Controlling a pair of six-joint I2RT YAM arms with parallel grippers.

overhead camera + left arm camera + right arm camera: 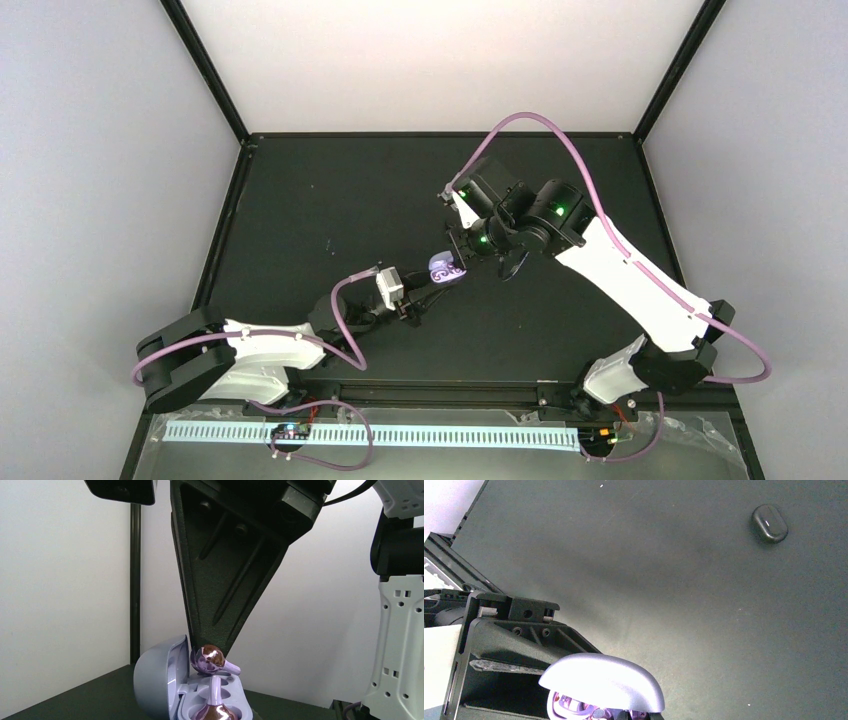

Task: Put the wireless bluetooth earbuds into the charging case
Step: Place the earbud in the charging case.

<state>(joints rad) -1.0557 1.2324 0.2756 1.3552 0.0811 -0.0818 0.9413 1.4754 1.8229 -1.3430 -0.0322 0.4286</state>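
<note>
The left fingers (536,641) were clamped on the open charging case (157,680) near the middle of the table (330,200). One earbud (216,711) lay in its socket. The right fingers (215,625), almost closed, pinched the other earbud (209,659), tilted just above the case.

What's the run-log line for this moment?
left gripper: holds open charging case | right gripper: earbud pinched over case | other earbud: in case
</note>
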